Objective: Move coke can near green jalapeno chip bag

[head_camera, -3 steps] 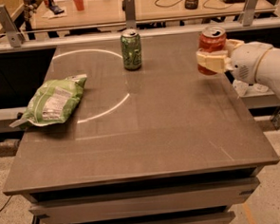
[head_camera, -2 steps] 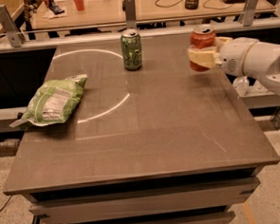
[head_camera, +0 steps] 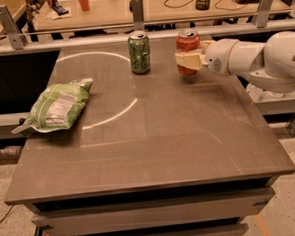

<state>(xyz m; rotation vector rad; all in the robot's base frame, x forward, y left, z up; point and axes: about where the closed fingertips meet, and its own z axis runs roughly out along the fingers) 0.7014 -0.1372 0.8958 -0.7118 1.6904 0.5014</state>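
Note:
The coke can (head_camera: 187, 41) is red-orange with a silver top and is held upright above the back right part of the table. My gripper (head_camera: 189, 60) reaches in from the right and is shut on the can, its pale fingers (head_camera: 187, 61) wrapped across the can's middle. The green jalapeno chip bag (head_camera: 57, 106) lies flat at the table's left edge, far to the left of the can.
A green can (head_camera: 139, 52) stands upright at the back of the grey table (head_camera: 154, 139), just left of the held can. My white arm (head_camera: 256, 58) spans the right side. Desks with clutter stand behind a metal rail.
My gripper has carried the coke can to the left, from the table's right edge toward the green can. The chip bag and green can have not moved.

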